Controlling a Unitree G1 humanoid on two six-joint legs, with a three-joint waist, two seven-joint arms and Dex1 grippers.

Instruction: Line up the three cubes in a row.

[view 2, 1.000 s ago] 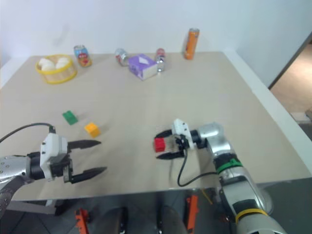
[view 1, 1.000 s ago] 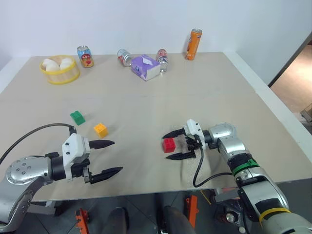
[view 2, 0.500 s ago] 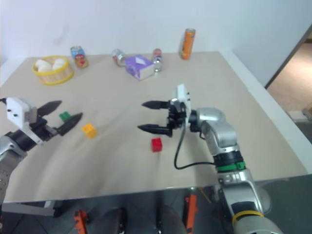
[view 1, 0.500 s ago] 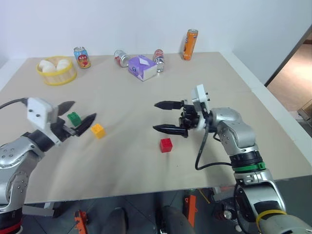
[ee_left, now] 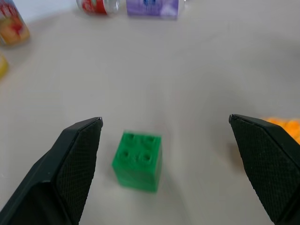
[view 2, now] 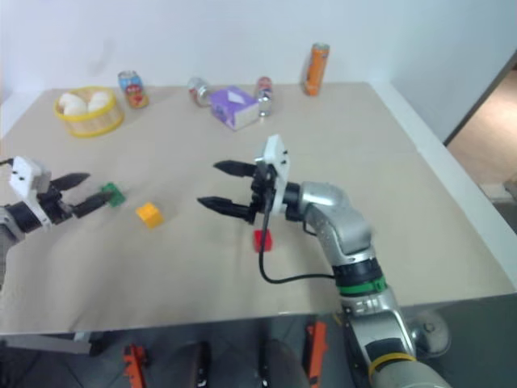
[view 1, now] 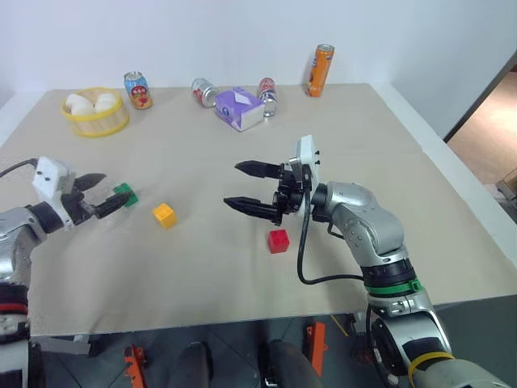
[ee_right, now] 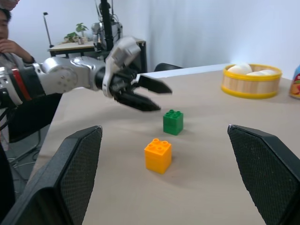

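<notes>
So right now the three cubes are all sitting loose on the beige surface (view 1: 339, 137), nobody's holding any of them. The green cube (view 1: 124, 194) is over at about 9 o'clock on the surface, the yellow-orange cube (view 1: 164, 215) is just to the 4 o'clock side of it with a small gap between them, and the red cube (view 1: 278, 241) is well apart from both, off toward 3 o'clock from the orange one and closer to the near edge. The left gripper (view 1: 107, 194) is right at the green cube, fingers spread wide; in the left wrist view the green cube (ee_left: 138, 161) sits between the two fingers (ee_left: 77, 159) but nearer one of them, and I can't see either one touching it. The right gripper (view 1: 246, 185) hangs in the air above the surface with its fingers also spread and nothing between them, pointing toward the robot's left; the red cube is at roughly 5 o'clock from the tips, lower down on the surface. Along the far edge at 12 o'clock there's a yellow basket (view 1: 97, 123) with white round things in it, a few drink cans, a tall orange can (view 1: 321, 71) and a purple-and-white box (view 1: 240, 110). In the right wrist view a person (ee_right: 10, 44) is sitting in the background.
</notes>
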